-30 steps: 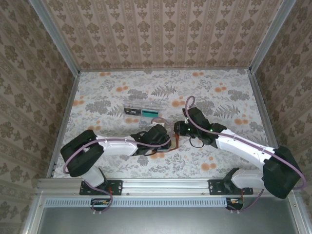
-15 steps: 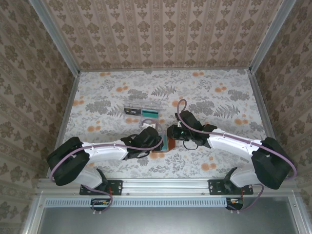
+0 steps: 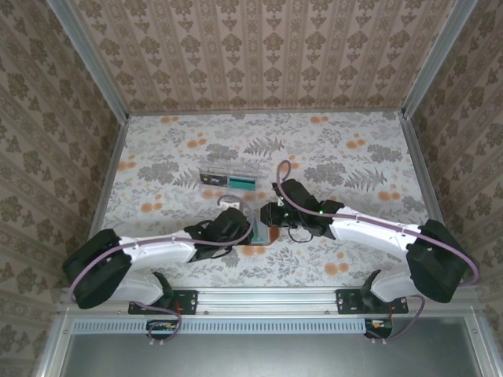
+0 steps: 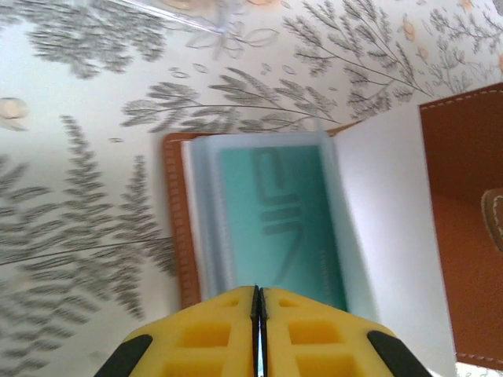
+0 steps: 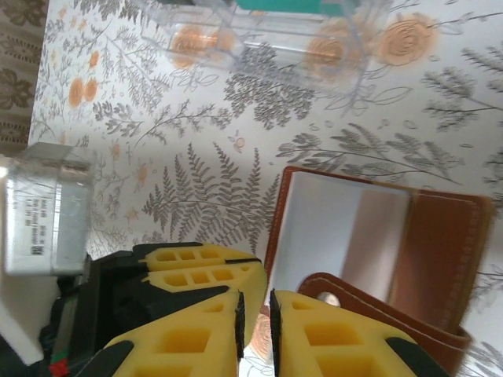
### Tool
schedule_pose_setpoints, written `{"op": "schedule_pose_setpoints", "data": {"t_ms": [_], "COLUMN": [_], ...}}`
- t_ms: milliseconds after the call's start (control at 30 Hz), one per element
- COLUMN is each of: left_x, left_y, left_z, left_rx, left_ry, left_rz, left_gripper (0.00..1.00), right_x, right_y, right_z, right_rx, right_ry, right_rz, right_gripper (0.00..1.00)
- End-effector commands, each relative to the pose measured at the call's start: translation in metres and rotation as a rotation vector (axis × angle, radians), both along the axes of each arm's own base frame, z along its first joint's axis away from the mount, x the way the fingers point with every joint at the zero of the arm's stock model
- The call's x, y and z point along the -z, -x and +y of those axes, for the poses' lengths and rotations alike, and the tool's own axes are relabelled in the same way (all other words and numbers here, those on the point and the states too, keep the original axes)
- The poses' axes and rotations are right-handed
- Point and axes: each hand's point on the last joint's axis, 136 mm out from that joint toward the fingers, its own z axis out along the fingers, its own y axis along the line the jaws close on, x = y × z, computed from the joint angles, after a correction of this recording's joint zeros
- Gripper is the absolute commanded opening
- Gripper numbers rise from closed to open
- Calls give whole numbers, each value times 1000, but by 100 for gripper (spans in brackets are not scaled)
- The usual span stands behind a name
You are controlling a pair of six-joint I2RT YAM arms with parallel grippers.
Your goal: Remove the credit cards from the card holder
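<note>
- The table (image 3: 338,149), covered in a flowered pattern, carries everything. Both arms reach in from its near edge and meet about midway between its left and right edges.
- A clear tray (image 3: 228,179) lies near the table's middle, with a teal card (image 3: 241,182) and a dark card (image 3: 211,180) in it.
- The card holder (image 5: 428,236) lies open just in front of the tray, toward the near edge, with its brown leather flap folded out to one side.
- Another teal credit card (image 4: 279,224) sits under a see-through sleeve inside the card holder.
- The left gripper (image 4: 258,298) has its fingers pressed together over that card's near end. Whether they pinch the card or the sleeve cannot be told.
- The right gripper (image 5: 255,314) hangs beside the card holder's strap, its fingers a narrow slit apart with nothing between them.
</note>
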Motion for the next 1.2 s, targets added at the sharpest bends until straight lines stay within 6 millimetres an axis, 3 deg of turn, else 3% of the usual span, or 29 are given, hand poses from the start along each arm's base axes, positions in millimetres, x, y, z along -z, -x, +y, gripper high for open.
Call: {"op": "schedule_pose_setpoints", "data": {"t_ms": [0, 300, 500, 700, 767, 967, 1167], "left_x": [-1, -16, -20, -21, -22, -21, -22], "left_y": [-1, 3, 7, 9, 8, 8, 6], "left_z": [28, 67, 89, 95, 93, 88, 83], "left_rx": [-82, -159, -207, -211, -209, -196, -185], "left_ry": [-22, -12, 13, 22, 27, 33, 45], "left_rz": [-14, -62, -78, -84, -84, -74, -76], "left_gripper": [12, 14, 15, 16, 16, 16, 16], "right_x": [5, 19, 38, 48, 53, 55, 55], "right_y": [1, 7, 8, 7, 4, 1, 0], "right_z": [12, 47, 52, 57, 55, 23, -5], "right_rx": [-26, -94, -90, -98, -89, -49, -11], "right_ry": [59, 180, 300, 436, 468, 608, 630], "right_rz": [-2, 4, 38, 20, 22, 5, 13], "right_gripper": [21, 29, 33, 35, 35, 36, 35]}}
